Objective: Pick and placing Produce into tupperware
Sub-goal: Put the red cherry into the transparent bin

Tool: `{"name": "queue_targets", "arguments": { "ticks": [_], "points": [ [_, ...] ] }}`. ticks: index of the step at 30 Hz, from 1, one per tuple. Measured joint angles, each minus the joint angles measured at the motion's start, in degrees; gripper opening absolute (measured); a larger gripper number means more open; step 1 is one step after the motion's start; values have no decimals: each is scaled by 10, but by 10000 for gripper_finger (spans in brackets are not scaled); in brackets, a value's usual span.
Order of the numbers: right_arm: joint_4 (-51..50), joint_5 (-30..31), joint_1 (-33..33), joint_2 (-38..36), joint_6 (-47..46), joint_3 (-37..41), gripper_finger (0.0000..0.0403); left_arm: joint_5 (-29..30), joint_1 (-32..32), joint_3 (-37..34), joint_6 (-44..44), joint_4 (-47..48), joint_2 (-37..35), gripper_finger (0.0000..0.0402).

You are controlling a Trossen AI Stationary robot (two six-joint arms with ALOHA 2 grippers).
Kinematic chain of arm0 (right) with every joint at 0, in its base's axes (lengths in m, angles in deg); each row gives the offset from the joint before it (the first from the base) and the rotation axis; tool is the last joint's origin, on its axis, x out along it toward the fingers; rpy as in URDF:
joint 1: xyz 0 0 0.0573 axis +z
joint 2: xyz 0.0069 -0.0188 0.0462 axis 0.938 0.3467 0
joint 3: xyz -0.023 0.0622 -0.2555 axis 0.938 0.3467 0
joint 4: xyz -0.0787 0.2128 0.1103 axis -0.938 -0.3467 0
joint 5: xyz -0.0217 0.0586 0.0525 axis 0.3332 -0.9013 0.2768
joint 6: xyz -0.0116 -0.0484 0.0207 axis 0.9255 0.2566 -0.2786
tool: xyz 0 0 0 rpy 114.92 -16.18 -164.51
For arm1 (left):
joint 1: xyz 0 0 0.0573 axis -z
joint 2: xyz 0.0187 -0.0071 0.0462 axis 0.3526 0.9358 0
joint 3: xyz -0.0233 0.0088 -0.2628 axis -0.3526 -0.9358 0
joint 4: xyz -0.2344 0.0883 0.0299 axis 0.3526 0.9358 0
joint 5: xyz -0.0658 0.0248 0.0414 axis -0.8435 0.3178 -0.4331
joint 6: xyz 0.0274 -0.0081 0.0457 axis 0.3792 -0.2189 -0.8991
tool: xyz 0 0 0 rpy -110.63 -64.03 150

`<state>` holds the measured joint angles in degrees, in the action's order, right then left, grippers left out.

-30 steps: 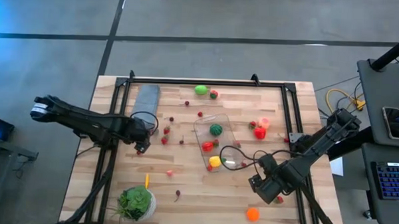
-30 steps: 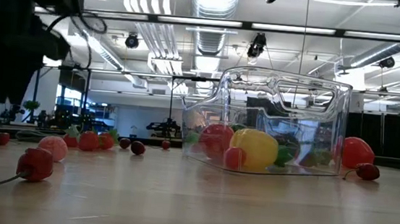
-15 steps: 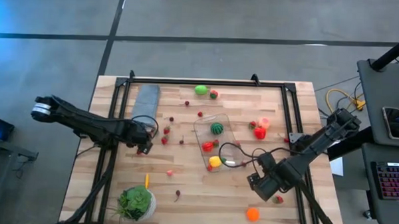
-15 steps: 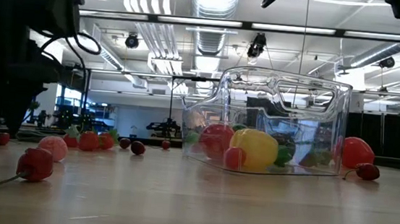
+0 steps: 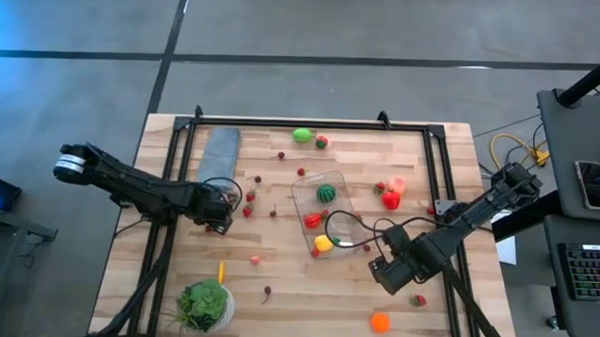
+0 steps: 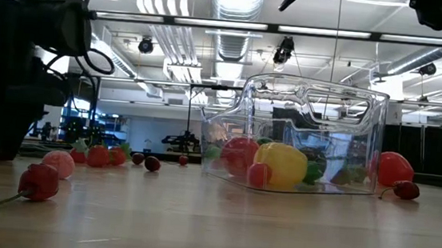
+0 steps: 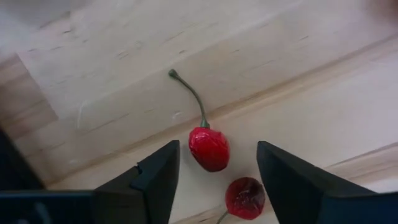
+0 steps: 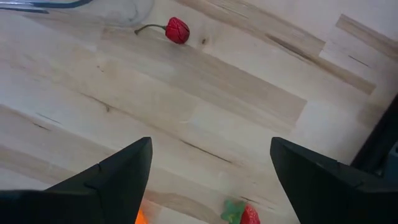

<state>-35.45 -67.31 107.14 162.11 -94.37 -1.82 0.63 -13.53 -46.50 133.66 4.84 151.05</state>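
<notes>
At the table's left side, the left gripper hangs low over two red cherries; its fingers stand apart with one cherry between them, not yet clamped. Near the middle sits the clear tupperware, holding a striped melon, red and yellow pieces. Right of it, the right gripper hovers wide open above bare wood, holding nothing.

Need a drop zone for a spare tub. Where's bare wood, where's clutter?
Free: the near strip between the leafy green head in its white bowl and the round orange fruit. Crowded: small red berries between the grey folded cloth and the clear rectangular plastic tub.
</notes>
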Motion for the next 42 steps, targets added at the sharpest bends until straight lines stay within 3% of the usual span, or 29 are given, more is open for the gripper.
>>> {"name": "queue_targets", "arguments": {
  "ticks": [23, 30, 38, 42],
  "points": [
    [-1, 0, 0, 0, 6, 0, 316, 12, 1, 1, -2, -5, 20, 87],
    [1, 0, 0, 0, 6, 0, 319, 42, 0, 19, -45, 5, 21, 65],
    [15, -4, 0, 0, 6, 0, 314, 86, 1, 114, -182, -13, 2, 59],
    [15, -4, 0, 0, -2, 0, 315, 144, 1, 170, -299, -117, -20, 59]
  ]
}}
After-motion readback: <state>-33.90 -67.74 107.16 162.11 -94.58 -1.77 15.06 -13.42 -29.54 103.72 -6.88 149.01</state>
